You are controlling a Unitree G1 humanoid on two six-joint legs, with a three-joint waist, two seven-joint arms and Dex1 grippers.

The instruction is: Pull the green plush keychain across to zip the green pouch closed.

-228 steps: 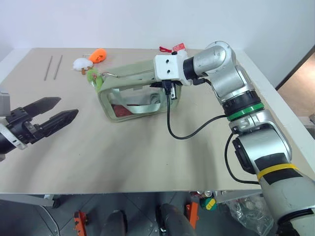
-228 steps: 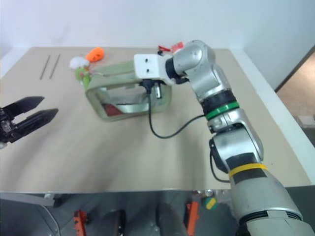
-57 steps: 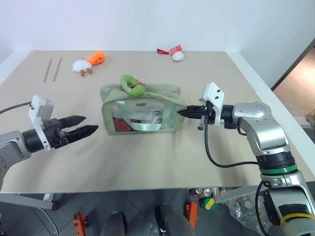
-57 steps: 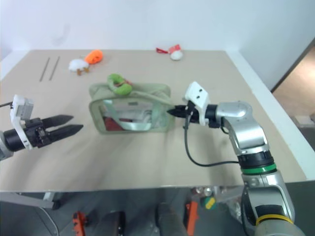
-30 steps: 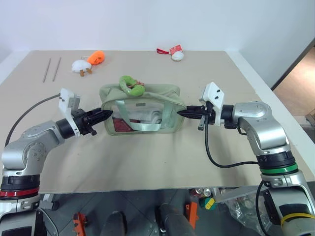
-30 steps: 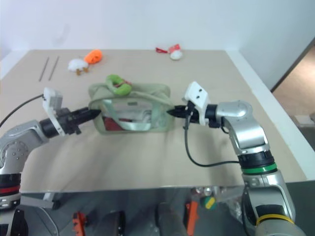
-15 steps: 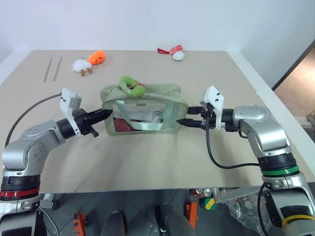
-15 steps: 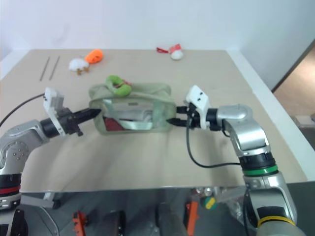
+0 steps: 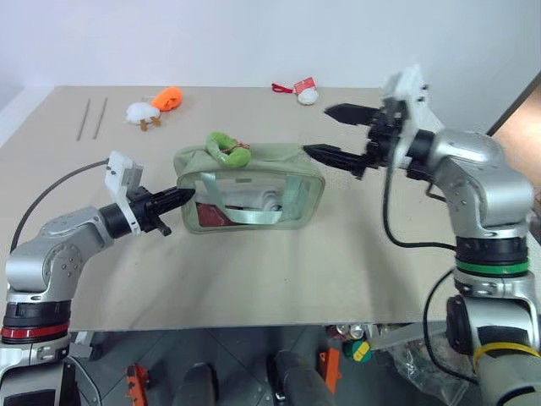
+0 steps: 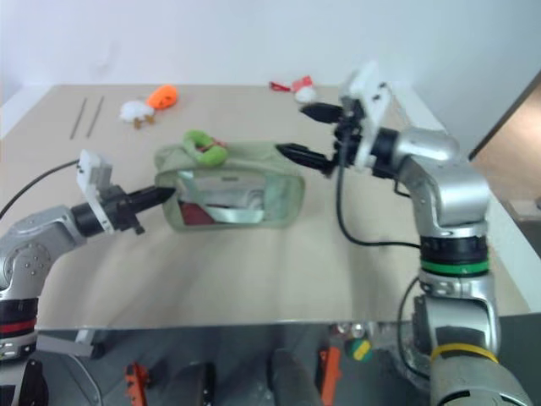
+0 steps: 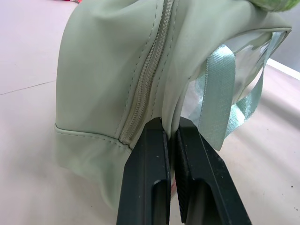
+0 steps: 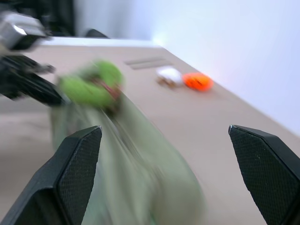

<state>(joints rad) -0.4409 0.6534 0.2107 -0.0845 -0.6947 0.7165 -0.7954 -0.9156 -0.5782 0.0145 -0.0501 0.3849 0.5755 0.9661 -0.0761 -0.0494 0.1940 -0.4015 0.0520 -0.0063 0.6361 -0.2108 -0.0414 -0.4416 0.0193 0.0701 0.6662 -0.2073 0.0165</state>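
Pale sage fabric and clear side panels mark the green pouch (image 9: pixel 249 189), which stands near the middle of the beige counter (image 9: pixel 254 279). In the head views, the green plush keychain (image 9: pixel 225 149) lies on the pouch's top at its left end. The left pincer (image 9: pixel 173 198), fingers closed together, pinches the pouch's left end. The right pincer (image 9: pixel 331 132) hangs above the pouch's right end, jaws spread wide and empty. An orange plush toy (image 9: pixel 168 97) and a white plush toy (image 9: pixel 140 112) lie at the far left. In the left wrist view, the closed black fingers (image 11: pixel 149 178) grip fabric beside the zipper (image 11: pixel 147 79). In the right wrist view, the blurred keychain (image 12: pixel 91 84) appears above the left fingertip.
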